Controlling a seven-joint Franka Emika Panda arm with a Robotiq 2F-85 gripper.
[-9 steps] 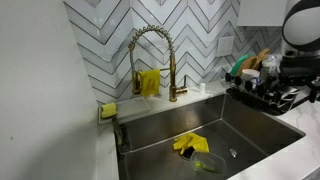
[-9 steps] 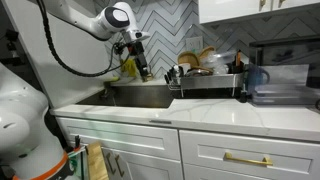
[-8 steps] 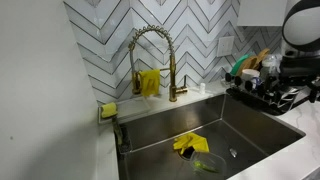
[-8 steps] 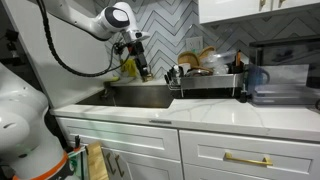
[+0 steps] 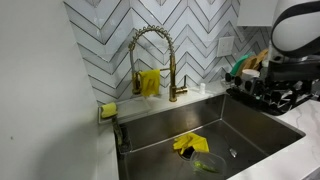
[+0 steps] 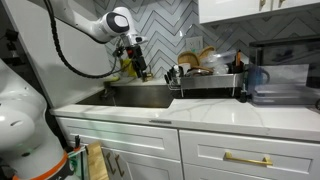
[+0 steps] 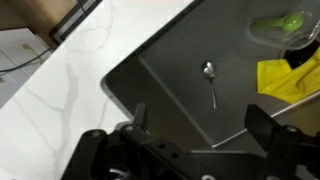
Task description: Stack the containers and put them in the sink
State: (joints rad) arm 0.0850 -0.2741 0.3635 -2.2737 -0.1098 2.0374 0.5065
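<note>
Looking down from the wrist view, your gripper (image 7: 200, 128) is spread wide, its two dark fingers at the bottom edge of the picture with nothing between them. It holds nothing. It hangs over the near corner of the sink (image 7: 165, 70), where the steel floor meets the white marble countertop (image 7: 60, 85).

A little farther along the basin floor lies a teaspoon (image 7: 210, 80), apart from everything else. Beyond it is the crumpled yellow cloth (image 7: 288, 78). Just past the cloth sits the see-through container (image 7: 280, 22) with the green piece inside. You can make out only this one tub, and whether a second is nested in it is not clear from here.

In an exterior view the same container (image 5: 205, 165) rests on the sink floor beside the cloth, in front of the gold spring-neck faucet (image 5: 150, 50). The silver dish rack (image 5: 262, 92) stands on the counter at the far side.

Over the last half second the arm (image 5: 295, 30) has swung a little farther into that picture, while the tub, cloth and spoon have not moved. With the jaws released and the tub already in the basin, this looks like the arm travelling, not a grasp. Before you call the job done, check for any tub still outside the sink.
</note>
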